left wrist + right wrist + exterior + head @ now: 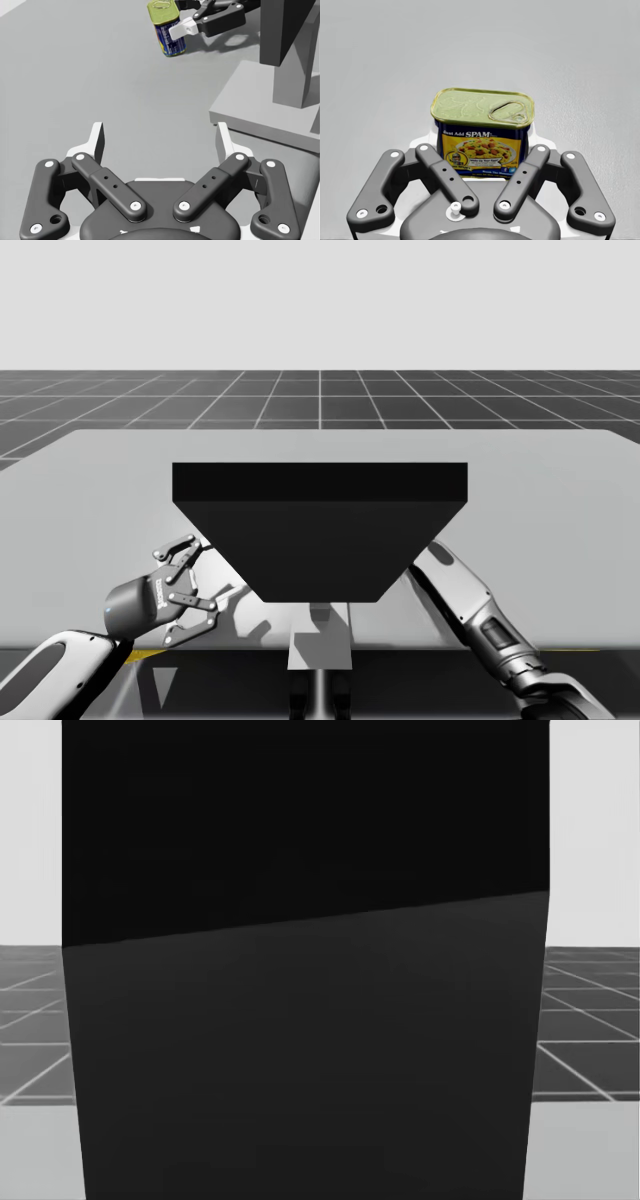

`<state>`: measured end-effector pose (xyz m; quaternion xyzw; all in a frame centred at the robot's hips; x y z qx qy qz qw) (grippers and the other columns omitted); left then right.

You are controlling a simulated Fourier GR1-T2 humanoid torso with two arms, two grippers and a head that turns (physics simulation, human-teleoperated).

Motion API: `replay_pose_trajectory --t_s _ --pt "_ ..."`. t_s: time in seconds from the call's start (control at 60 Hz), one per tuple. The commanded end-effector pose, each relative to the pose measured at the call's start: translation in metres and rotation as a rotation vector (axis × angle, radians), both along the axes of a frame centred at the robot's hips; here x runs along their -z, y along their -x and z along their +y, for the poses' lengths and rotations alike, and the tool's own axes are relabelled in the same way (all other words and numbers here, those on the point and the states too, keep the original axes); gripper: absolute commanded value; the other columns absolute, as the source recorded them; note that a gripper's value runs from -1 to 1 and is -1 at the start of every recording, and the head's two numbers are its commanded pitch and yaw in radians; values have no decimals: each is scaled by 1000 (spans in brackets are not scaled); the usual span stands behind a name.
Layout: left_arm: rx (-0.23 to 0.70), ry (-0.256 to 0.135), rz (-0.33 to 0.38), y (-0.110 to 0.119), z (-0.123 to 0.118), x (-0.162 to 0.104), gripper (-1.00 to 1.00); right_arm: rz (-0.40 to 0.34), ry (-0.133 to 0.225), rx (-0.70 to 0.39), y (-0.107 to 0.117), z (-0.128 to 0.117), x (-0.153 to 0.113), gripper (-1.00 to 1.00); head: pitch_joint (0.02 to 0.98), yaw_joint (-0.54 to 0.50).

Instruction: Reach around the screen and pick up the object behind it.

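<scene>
Grey table [560, 470]: behind the screen [320, 540] your right gripper [481, 140] pinches the blue boxy can [482, 107], left gripper [160, 142] fingers spread, so yanking back could clip the screen.

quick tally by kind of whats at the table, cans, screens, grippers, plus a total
blue can: 1
black screen: 1
grippers: 2 (left gripper open, right gripper shut on the blue can)
total: 4
</scene>
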<state>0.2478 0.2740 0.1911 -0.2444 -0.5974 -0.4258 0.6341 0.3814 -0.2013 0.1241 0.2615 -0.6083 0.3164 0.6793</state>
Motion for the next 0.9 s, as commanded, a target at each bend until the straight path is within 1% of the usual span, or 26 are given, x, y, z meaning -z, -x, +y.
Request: replay_pose_trajectory --t_s 0.017,0.033,0.083,0.133,0.167,0.217,0.267,0.3,0.4,0.417,0.5,0.567,0.583,0.617,0.65,0.7,0.717,0.767,0.9 --pt "2 0 -5 -1 -1 -2 -1000 -98 -3 179 -8 -49 -19 1000 171 -21" --pt "2 0 -6 -1 -1 -2 -1000 -109 3 192 -6 -54 -19 1000 171 -21" --pt "1 0 -7 -1 -2 -3 -1000 -114 -6 206 -1 -64 -21 1000 170 -21" --pt "0 1 -8 -2 -2 -4 -1000 -135 -2 229 3 -74 -22 1000 169 -22" --pt "1 1 -8 -2 -2 -4 -1000 -149 -10 247 7 -83 -24 1000 169 -23" --pt "1 0 -9 -2 -3 -4 -1000 -165 -9 266 9 -90 -25 1000 168 -24" --pt "3 -1 -10 -2 -3 -5 -1000 -198 -6 300 14 -102 -27 1000 166 -25" --pt "4 -2 -10 -3 -3 -5 -1000 -203 -13 321 17 -108 -29 1000 165 -25" --pt "6 -2 -10 -3 -4 -5 -1000 -248 -7 368 26 -124 -35 1000 164 -25" --pt "6 -2 -10 -3 -4 -5 -1000 -263 -2 390 30 -130 -38 1000 165 -26" --pt "6 -2 -10 -3 -5 -4 -1000 -301 14 437 36 -139 -44 1000 166 -26" --pt "8 -2 -11 -3 -6 -4 -1000 -326 19 484 41 -148 -52 1000 165 -26" --pt "9 -1 -11 -3 -6 -5 -1000 -346 24 515 42 -152 -56 1000 164 -26" --pt "9 -1 -11 -3 -6 -5 -1000 -364 26 534 43 -155 -59 1000 163 -27" --pt "9 -2 -12 -3 -6 -6 -1000 -383 23 579 44 -160 -66 1000 163 -27" --pt "10 -1 -14 -3 -7 -6 -1000 -402 22 609 45 -164 -72 1000 162 -27" --pt "10 -1 -14 -3 -7 -7 -1000 -424 15 632 45 -167 -78 1000 160 -27" --pt "10 -2 -15 -2 -7 -7 -1000 -440 13 660 45 -169 -84 1000 160 -28" --pt "9 -1 -17 -2 -7 -9 -1000 -513 -6 755 47 -176 -110 1000 152 -27"
